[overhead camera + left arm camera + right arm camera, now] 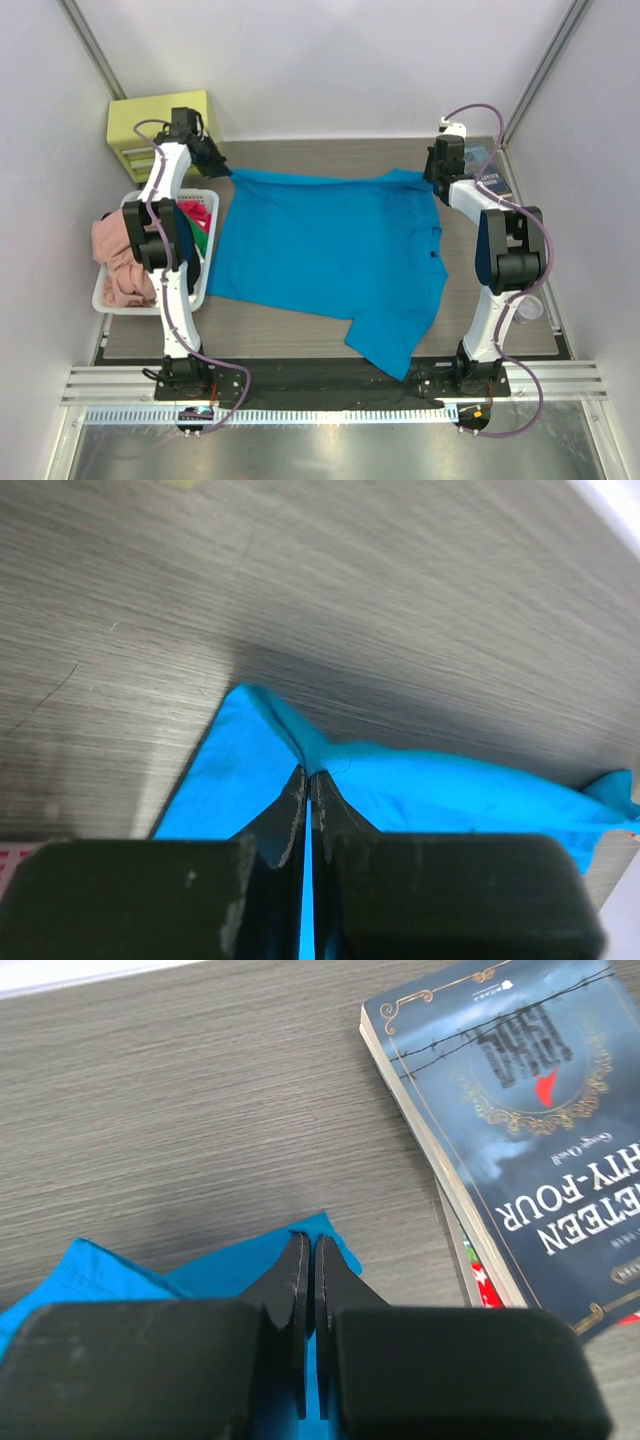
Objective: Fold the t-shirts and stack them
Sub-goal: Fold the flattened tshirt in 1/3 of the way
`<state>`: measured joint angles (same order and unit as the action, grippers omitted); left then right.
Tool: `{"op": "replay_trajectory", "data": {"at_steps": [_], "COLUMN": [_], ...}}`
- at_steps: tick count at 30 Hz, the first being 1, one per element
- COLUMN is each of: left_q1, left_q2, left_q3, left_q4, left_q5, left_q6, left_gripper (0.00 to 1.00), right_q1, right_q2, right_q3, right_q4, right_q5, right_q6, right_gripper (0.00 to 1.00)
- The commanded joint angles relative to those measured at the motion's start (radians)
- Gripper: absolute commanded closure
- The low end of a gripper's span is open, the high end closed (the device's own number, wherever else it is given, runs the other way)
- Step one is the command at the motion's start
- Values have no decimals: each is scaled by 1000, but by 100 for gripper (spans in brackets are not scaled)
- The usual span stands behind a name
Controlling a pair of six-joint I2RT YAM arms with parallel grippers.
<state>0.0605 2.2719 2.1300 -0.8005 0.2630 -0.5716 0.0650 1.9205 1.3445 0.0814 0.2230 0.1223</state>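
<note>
A turquoise-blue t-shirt (320, 255) lies spread on the table, one sleeve hanging toward the front edge. My left gripper (218, 160) is shut on its far left corner; in the left wrist view the gripper (307, 776) pinches the blue t-shirt (420, 790) between its tips. My right gripper (436, 172) is shut on the far right corner; in the right wrist view the gripper (308, 1242) clamps the blue t-shirt (220, 1270). Pink cloth (118, 255) and red and green cloth (203, 225) lie in a white basket (105, 300) at the left.
A yellow drawer box (160, 128) stands at the back left. Dark-blue books (490, 175) lie at the back right, also in the right wrist view (520, 1110), close beside my right gripper. A clear cup (527, 310) stands near the right arm.
</note>
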Motion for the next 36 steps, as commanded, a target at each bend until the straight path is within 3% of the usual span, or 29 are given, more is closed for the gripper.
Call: {"op": "replay_trajectory", "data": {"at_steps": [1, 15, 36], "left_q1": [4, 5, 5], "left_q2": [31, 38, -121], "left_q3": [28, 54, -130], "left_q4": [21, 3, 17], "left_q5": [16, 15, 2], "left_q6": [-17, 4, 35], "left_gripper": [100, 100, 100], "right_q1": [-2, -4, -4], "right_q2": [49, 104, -64], "right_q3": [79, 199, 2], "right_q4": [37, 15, 41], "right_q5": [15, -7, 36], "right_q6": [-26, -41, -35], "right_gripper": [99, 99, 99]}}
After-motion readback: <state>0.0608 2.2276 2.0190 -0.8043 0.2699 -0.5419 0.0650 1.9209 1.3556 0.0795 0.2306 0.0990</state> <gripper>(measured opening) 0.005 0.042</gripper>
